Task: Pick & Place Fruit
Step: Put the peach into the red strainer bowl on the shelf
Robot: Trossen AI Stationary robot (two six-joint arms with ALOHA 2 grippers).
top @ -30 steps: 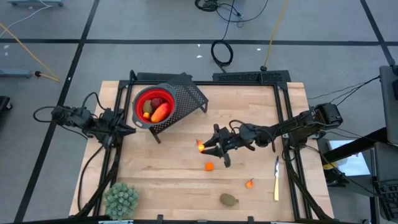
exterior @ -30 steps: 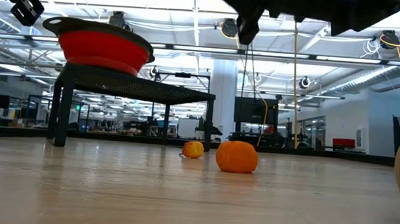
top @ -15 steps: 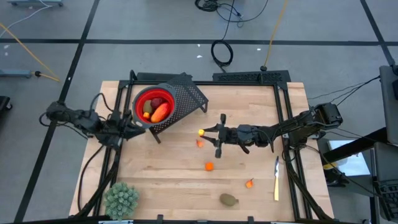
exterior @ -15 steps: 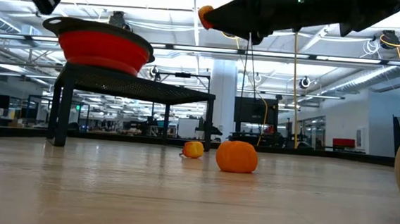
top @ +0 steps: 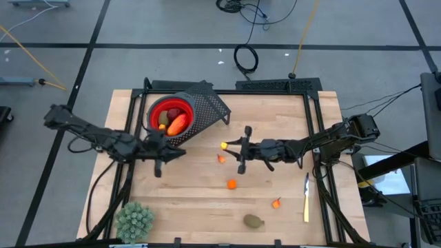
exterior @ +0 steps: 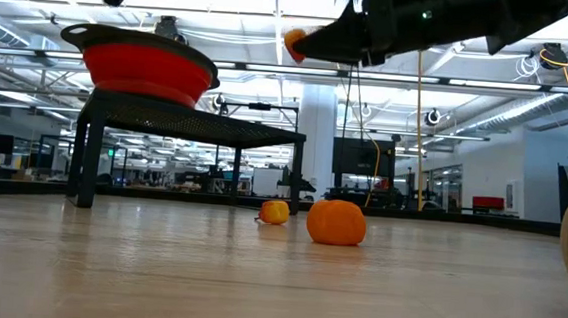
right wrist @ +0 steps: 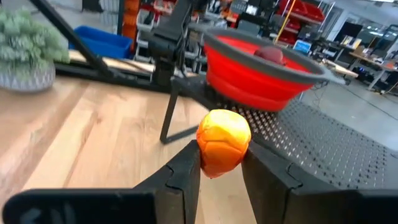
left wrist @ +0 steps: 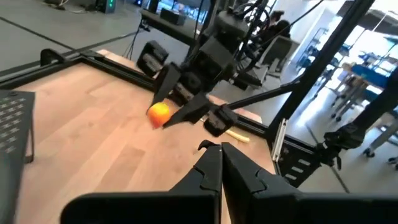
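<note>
My right gripper hangs over the middle of the table, shut on a small orange-yellow fruit. A red bowl with several fruit in it stands on a black mesh stand at the far left. On the table lie a small orange-red fruit, an orange ball, a tiny red-orange bit and a brownish-green oval. My left gripper is shut on nothing, just near of the bowl and pointing at the right gripper. My right gripper pinches the orange-yellow fruit by its two opposite sides, only at the fingers' free ends. The fingers lie about level and come from the table's right side. The fruit is lifted well clear of the table.
A pale green spiky plant stands at the near left corner. A slim yellow-and-white tool lies by the right edge. Black frame rails run along the table's left, right and far sides. Bare wood lies between the stand and the loose fruit.
My left gripper has swung from the table's left edge toward its middle, passing near of the bowl stand and rising a little, fingers staying shut. My right gripper has rolled and moved toward the table's far side, sinking a little, with the orange-yellow fruit, which now shows at its tip, clear of the table.
</note>
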